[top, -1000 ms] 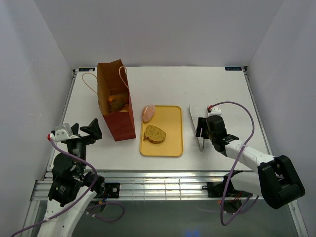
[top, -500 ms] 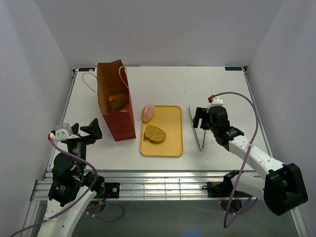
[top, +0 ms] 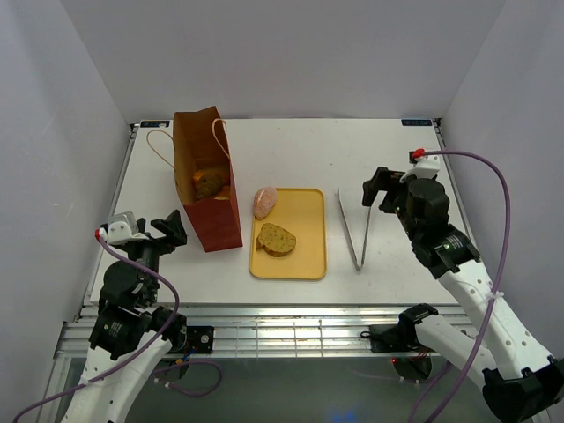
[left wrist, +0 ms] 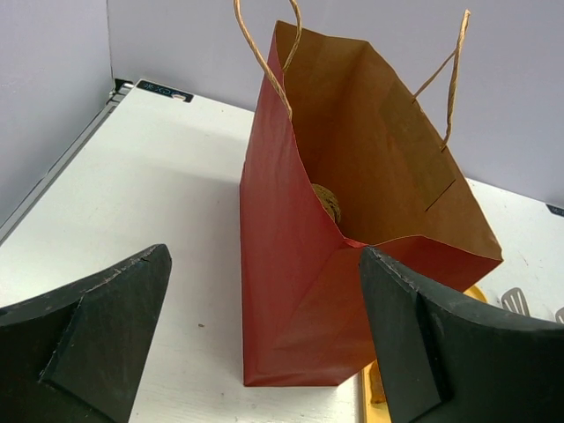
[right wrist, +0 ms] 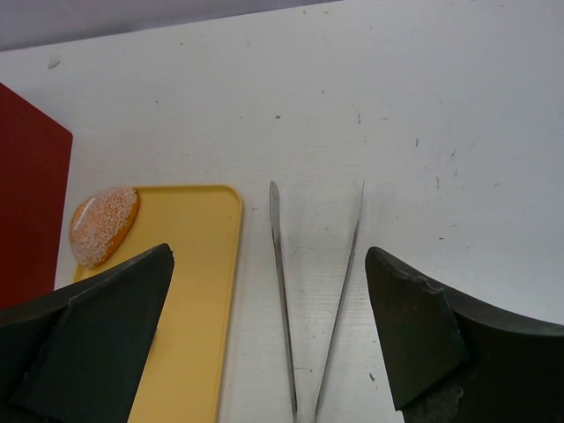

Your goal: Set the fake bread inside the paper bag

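Right gripper point(top: 377, 188) spread wide, empty, over the tongs point(top: 357, 231). Left gripper point(top: 167, 231) also spread, beside the bag point(top: 211, 220). Slice point(top: 276, 239) on tray point(top: 310, 251), pink roll point(top: 265, 202) at its corner, bun point(top: 208, 182) inside bag.

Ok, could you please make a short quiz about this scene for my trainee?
1. How many bread pieces lie outside the paper bag?
2. True or false: the speckled slice lies on the yellow tray.
3. The tongs lie: A) inside the bag; B) on the table, right of the tray; C) on the tray.

Key:
1. Two: the speckled slice and the pink roll.
2. True.
3. B.
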Tool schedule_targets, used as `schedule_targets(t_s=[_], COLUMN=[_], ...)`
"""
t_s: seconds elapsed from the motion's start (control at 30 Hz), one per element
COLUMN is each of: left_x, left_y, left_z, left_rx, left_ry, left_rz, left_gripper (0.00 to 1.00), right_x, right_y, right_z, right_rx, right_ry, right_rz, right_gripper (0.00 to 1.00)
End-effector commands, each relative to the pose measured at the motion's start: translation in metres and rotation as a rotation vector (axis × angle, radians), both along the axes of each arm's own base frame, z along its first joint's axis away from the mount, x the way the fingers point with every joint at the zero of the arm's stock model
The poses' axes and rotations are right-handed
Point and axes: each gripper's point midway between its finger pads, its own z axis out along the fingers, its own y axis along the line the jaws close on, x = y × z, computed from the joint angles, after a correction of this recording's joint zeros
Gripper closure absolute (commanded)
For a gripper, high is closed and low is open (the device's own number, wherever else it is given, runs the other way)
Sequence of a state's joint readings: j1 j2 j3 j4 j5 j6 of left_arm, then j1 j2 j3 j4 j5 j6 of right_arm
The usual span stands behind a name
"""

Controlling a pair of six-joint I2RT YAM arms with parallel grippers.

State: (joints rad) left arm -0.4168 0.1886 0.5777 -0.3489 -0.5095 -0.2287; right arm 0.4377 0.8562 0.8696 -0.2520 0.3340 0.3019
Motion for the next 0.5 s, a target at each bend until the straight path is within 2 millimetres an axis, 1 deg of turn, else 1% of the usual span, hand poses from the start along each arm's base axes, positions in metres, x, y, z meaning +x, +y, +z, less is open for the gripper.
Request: schedule_targets(t_s=[0.0, 0.03, 0.13, 0.2, 0.3, 0.47], left_x=[0.0, 0.0, 0.0, 0.0, 0.0, 0.001], left_y=[-0.002, -0.001, -0.001, -0.002, -0.006, -0.005], left_z=[0.002, 0.002, 0.002, 0.001, 0.002, 0.001], left_rx=[0.006, 0.006, 0.009, 0.01, 0.015, 0.015], left_ry=[0.002, 0.001, 0.002, 0.004, -0.001, 0.002], left_rz=[-0.008, -0.005, -0.006, -0.011, -0.038, -0.029], left_gripper=[0.02, 0.02, 0.02, 0.02, 0.02, 0.02], right_x=[-0.012, -0.015, -0.019, -0.02, -0.02, -0.02], right_y=[-0.019, -0.022, -0.024, -0.026, -0.024, -0.022], right_z=[0.0, -0.013, -0.032, -0.042, -0.046, -0.048], right_rx=[-0.033, -0.044, -0.052, -0.058, -0.054, -0.053], right_ry=[-0.006, 0.018, 0.069, 0.103, 0.118, 0.122], right_rz=[-0.057, -0.064, -0.079, -0.092, -0.083, -0.076], right_gripper=[0.05, 0.09, 0.1, 0.1, 0.1, 0.1])
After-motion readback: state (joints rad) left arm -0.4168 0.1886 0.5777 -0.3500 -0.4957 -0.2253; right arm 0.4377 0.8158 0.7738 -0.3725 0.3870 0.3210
